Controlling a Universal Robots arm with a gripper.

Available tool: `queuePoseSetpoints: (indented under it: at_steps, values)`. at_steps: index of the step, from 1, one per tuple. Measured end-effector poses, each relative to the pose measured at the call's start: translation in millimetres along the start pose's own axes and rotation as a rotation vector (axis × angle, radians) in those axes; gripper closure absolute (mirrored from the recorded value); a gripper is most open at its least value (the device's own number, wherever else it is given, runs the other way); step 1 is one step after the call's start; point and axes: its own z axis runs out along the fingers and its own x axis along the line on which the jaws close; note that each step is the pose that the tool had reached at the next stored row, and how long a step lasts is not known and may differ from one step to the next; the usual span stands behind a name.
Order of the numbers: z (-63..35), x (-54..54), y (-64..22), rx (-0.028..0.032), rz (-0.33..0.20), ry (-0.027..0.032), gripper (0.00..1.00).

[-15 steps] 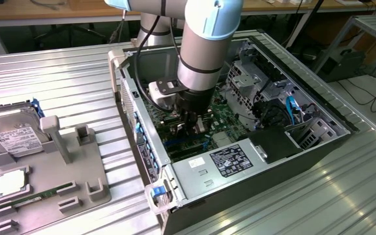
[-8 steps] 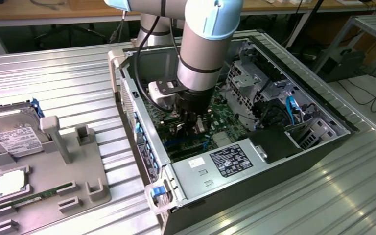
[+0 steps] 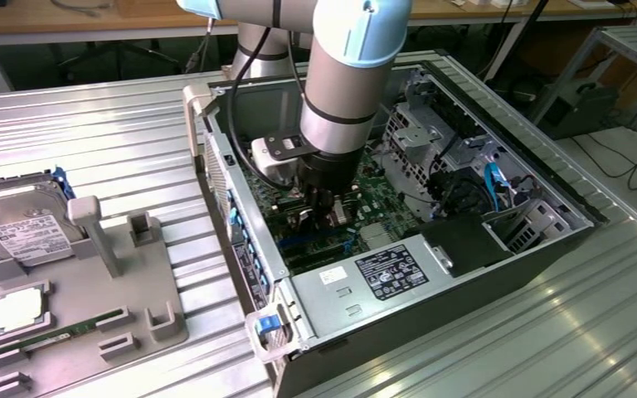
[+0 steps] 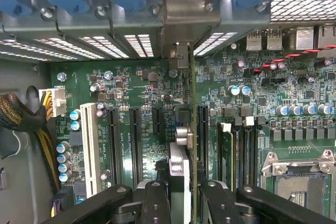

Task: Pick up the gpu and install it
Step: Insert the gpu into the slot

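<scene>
The gpu appears edge-on as a thin green card standing upright over the motherboard. Its silver bracket lies against the case's rear slot openings. My gripper is shut on the card's near end, a black finger on either side. The card runs along a long black expansion slot; whether it sits fully in the slot I cannot tell. In the exterior view my gripper reaches down inside the open computer case, over the motherboard.
A power supply and drive cages crowd the case. A white slot and CPU socket flank the card. Outside, a grey fixture carries a hard drive, a CPU and a memory stick.
</scene>
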Motion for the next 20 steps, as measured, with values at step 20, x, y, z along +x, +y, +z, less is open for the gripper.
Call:
queuePoseSetpoints:
  at_steps: [20]
  values:
    - [-3.9,0.3,0.4,0.0001,0.0,0.0023,0.72]
